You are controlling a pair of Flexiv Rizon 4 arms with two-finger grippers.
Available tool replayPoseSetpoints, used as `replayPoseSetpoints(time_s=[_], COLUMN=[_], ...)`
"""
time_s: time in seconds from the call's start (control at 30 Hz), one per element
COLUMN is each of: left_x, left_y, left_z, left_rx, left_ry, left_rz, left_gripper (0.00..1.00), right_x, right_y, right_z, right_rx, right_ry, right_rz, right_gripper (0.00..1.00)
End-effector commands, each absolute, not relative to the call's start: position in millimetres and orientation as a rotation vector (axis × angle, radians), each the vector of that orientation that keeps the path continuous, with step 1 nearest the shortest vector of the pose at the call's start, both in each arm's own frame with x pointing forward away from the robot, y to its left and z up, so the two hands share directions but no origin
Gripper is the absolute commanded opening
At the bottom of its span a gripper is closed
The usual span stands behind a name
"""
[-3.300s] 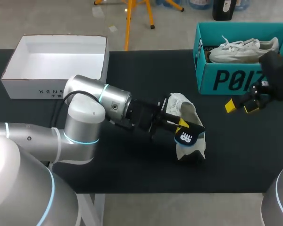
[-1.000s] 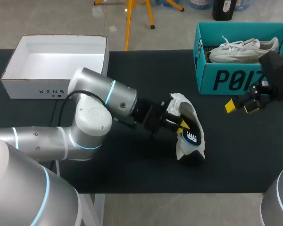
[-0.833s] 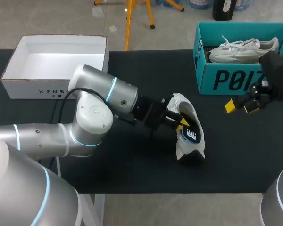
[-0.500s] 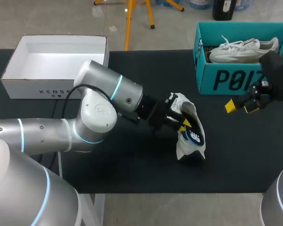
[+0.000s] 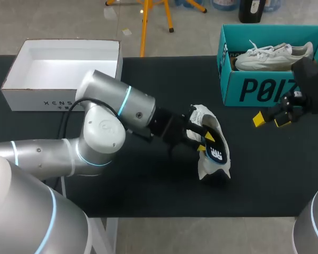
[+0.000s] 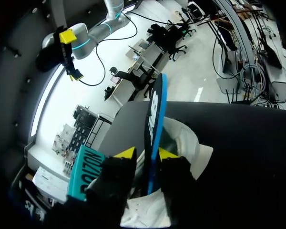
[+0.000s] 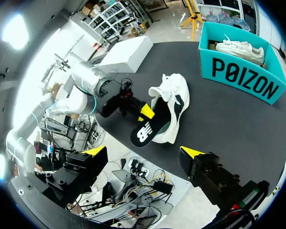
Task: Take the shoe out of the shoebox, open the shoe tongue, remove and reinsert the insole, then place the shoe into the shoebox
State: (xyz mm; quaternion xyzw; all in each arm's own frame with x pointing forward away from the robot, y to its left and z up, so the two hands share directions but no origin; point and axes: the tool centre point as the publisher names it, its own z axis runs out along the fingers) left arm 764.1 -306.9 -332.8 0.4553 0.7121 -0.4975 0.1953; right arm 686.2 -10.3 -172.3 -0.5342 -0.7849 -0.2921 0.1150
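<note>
Left gripper [image 5: 205,138] pinching insole [image 5: 216,153], now angled further into shoe [image 5: 201,112] (right gripper [image 5: 269,120] gaping, empty)

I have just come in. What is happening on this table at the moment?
The left arm's tool is shut on a dark insole. Part of the insole is down in the white shoe, which lies on the black table, and the rest sticks out. The right arm's tool is open and holds nothing, beside the teal shoebox, where a second shoe lies. A white box stands at the far left.
</note>
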Motion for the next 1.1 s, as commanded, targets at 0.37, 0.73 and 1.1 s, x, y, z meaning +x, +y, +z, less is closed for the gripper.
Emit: replayPoseSetpoints(time_s=[0.37,0.73,1.1], left_x=[771,792,776], left_y=[-315,-311,-315], left_z=[-346,-355,-354], left_rx=[1.309,1.351,1.326], left_ry=[2.012,2.025,2.039], left_rz=[-1.411,-1.328,-1.366], left_gripper=[0.0,0.0,0.48], right_x=[686,686,686], right_y=[-10,-10,-10], right_z=[-173,-173,-173], right_rx=[-1.569,-1.569,-1.569], right_ry=[-2.301,-2.301,-2.301], right_rz=[-0.854,-0.854,-0.854], right_gripper=[1.0,1.0,1.0])
